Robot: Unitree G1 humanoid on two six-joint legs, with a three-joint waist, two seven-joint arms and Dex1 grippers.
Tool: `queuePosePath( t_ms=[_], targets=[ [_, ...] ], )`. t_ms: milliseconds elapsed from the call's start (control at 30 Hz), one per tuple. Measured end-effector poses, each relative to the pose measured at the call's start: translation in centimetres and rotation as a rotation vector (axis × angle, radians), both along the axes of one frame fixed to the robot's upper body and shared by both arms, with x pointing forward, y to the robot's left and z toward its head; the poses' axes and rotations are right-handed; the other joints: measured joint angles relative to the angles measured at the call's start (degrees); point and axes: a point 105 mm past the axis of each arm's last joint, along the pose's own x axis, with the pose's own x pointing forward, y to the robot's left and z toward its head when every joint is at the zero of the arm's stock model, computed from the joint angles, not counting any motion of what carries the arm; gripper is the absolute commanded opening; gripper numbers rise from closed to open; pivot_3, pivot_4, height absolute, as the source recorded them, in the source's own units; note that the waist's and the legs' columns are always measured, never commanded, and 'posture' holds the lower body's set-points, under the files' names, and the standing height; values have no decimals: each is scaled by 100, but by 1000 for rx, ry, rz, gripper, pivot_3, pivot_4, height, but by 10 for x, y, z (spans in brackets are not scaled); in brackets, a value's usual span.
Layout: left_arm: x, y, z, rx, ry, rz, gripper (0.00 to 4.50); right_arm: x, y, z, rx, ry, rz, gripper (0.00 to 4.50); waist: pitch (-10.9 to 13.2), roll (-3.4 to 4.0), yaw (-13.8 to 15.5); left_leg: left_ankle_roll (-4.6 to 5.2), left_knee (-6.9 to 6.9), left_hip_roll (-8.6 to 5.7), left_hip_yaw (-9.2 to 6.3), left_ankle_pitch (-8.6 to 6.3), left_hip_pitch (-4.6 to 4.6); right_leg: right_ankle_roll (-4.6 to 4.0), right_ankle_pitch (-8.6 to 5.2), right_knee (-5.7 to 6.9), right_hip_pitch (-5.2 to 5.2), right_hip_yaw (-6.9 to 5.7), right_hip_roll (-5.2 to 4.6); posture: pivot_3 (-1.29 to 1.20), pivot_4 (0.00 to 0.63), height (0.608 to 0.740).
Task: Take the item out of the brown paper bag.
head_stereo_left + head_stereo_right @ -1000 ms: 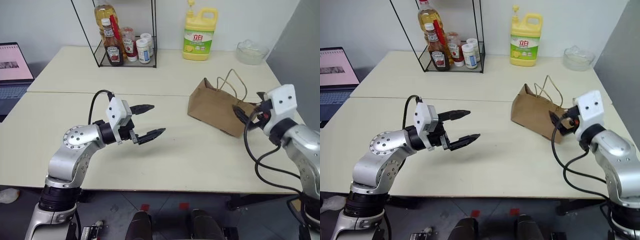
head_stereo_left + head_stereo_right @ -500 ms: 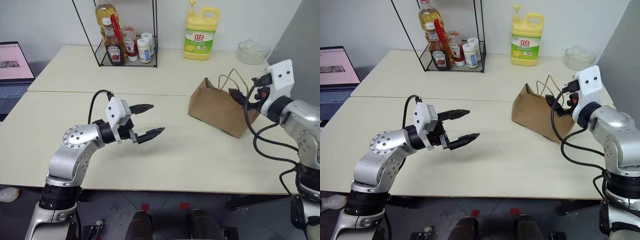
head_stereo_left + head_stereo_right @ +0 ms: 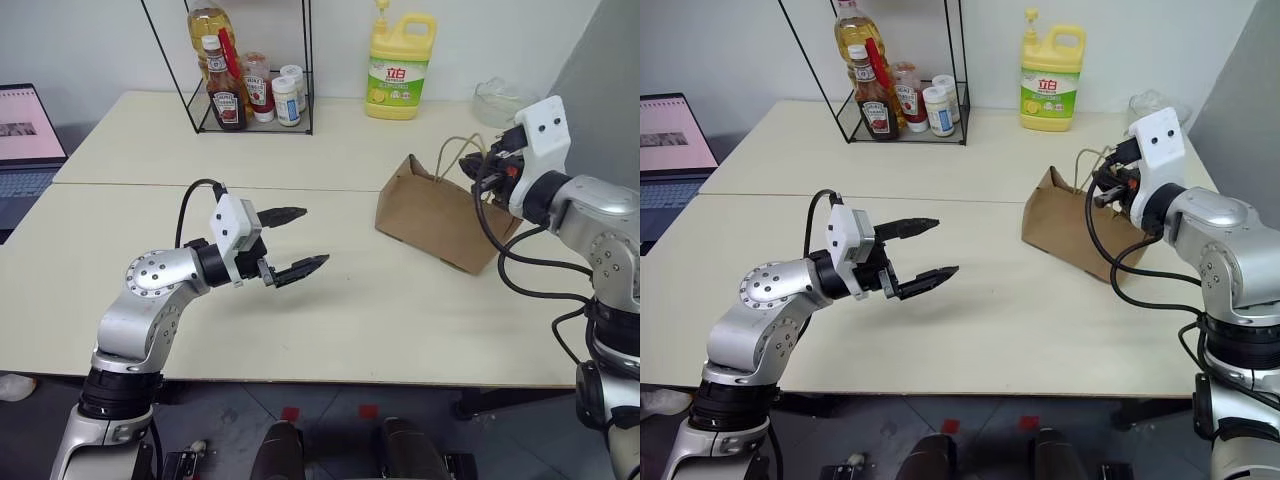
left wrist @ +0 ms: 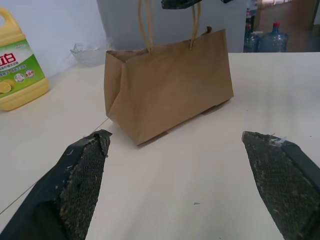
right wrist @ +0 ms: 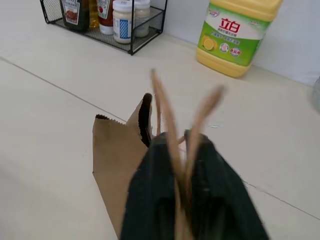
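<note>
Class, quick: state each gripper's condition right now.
Left gripper: open, holding nothing.
Right gripper: shut on the brown paper bag's cord handles.

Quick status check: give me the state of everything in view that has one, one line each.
Right gripper: shut on the handles.
Left gripper: open, empty, over the table, apart from the bag.
Bag: on the table, tilted; handles pulled up; inside not visible.
Yellow jug: upright, capped.
Sauce bottles: upright in the wire rack.
Laptop: open, screen lit.
</note>
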Motion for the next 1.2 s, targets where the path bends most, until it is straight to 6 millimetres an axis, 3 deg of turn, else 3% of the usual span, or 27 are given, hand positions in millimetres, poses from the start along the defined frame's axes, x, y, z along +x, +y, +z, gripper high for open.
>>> queuePosePath(
  t_ms=[267, 533, 767, 900, 1200],
  targets=[
    [7, 17, -7, -25, 46, 85, 4500, 14, -7, 23, -162, -24, 42, 40, 6, 5, -5, 1, -2, 0, 1, -1, -1, 0, 0, -2, -6, 1, 0, 0, 150, 740],
    [4, 35, -6, -21, 59, 160, 4500, 39, 10, 45, -324, -102, 167, 40, 20, 16, -37, 0, -9, 0, 7, 0, -17, -1, 0, -2, -32, 10, 0, 0, 150, 740],
    [-5, 52, -19, -15, 106, 243, 4500, 53, 48, 57, -343, -167, 265, 40, 23, 20, -67, -1, -4, 1, 7, 1, -46, -2, 1, 12, -68, 11, -1, 0, 150, 740],
    [-6, 62, -20, -26, 102, 302, 4500, 55, 77, 59, -321, -189, 330, 40, 23, 20, -73, -1, -4, 1, 7, 1, -53, -3, 1, 11, -73, 8, -1, 0, 150, 740],
    [-6, 70, -19, -41, 80, 354, 4500, 60, 120, 62, -289, -224, 423, 40, 24, 23, -74, -1, -3, 1, 6, 1, -62, -4, 2, 11, -80, 5, -2, 0, 150, 740]
  ],
)
